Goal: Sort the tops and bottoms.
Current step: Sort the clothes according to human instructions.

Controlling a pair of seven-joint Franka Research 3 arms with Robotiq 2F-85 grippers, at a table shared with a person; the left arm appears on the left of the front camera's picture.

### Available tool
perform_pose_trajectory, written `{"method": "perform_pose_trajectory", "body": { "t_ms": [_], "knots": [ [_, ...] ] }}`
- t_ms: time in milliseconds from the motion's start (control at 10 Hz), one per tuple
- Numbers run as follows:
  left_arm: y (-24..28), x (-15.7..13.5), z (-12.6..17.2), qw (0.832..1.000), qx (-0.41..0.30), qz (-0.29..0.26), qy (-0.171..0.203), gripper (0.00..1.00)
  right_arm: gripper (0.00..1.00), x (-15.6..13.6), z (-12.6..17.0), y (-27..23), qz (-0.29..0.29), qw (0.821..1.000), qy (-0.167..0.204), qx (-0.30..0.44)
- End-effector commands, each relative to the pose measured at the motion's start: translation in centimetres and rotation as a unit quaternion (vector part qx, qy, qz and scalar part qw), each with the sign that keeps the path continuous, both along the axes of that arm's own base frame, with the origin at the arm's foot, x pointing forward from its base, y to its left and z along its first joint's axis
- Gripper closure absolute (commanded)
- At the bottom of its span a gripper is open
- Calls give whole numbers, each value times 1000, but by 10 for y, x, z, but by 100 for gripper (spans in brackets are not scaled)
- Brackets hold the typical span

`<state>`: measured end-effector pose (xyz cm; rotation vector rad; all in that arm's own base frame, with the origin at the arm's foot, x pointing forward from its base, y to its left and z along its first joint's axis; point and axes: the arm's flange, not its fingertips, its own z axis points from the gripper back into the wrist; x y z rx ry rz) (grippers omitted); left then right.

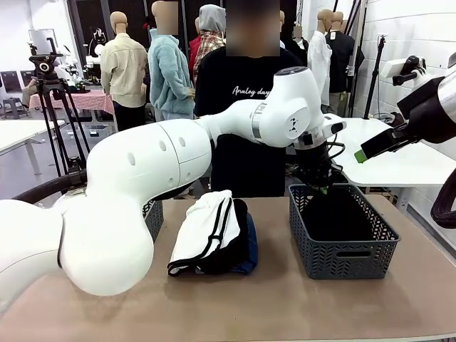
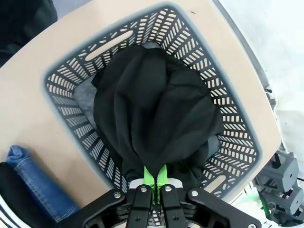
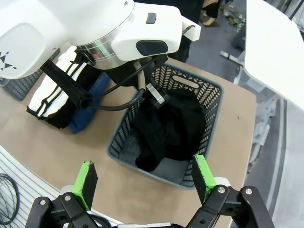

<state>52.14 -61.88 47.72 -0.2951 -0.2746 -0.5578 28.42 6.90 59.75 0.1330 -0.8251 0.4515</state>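
A black top (image 2: 152, 114) hangs bunched into the right grey basket (image 1: 342, 253), and my left gripper (image 2: 155, 179) is shut on its upper fold just above the basket. In the front view the left gripper (image 1: 318, 182) sits over the basket's back rim. At the table's middle lies a pile with a white top with black edging (image 1: 203, 226) uppermost, a black top (image 1: 239, 239) under it, and blue jeans (image 1: 249, 251) at the bottom. My right gripper (image 3: 144, 180) hovers open and empty, high above the table's right side (image 1: 367, 151).
A second grey basket (image 1: 153, 217) stands at the left, mostly hidden behind my left arm. A person in a black lettered T-shirt (image 1: 242, 92) stands at the far side. A white table (image 1: 399, 164) is beyond the right edge.
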Motion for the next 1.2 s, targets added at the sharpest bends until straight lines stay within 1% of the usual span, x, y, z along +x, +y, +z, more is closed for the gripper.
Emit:
{"method": "perform_pose_trajectory", "body": {
  "t_ms": [0, 200, 300, 400, 500, 600, 700, 800, 1100],
  "knots": [
    [42, -40, -11, 1000, 10, 21, -10, 84, 0, 1, 0, 1, 5, 1000, -2, 3],
    [43, -41, -9, 1000, 5, 20, -19, 46, 0, 1, 0, 1, 5, 1000, -2, 3],
    [42, -41, -3, 999, -3, 19, -27, 28, 0, 1, 0, 1, 5, 1000, -2, 3],
    [41, -39, 5, 999, -8, 18, -42, 28, 0, 1, 0, 1, 5, 1000, -2, 3],
    [40, -37, 19, 998, -19, 19, -63, 28, 0, 1, 0, 1, 5, 1000, -2, 3],
    [39, -34, 34, 995, -23, 21, -91, 28, 0, 1, 0, 1, 5, 1000, -2, 3],
    [37, -29, 50, 994, -30, 11, -102, 28, 0, 1, 0, 1, 5, 1000, -2, 3],
    [2, 0, 38, 998, -24, 4, -52, 28, 0, 1, 0, 1, 5, 1000, -2, 3],
    [2, 0, 38, 998, -24, 4, -52, 28, 0, 1, 0, 1, 5, 1000, -2, 3]
  ]
}}
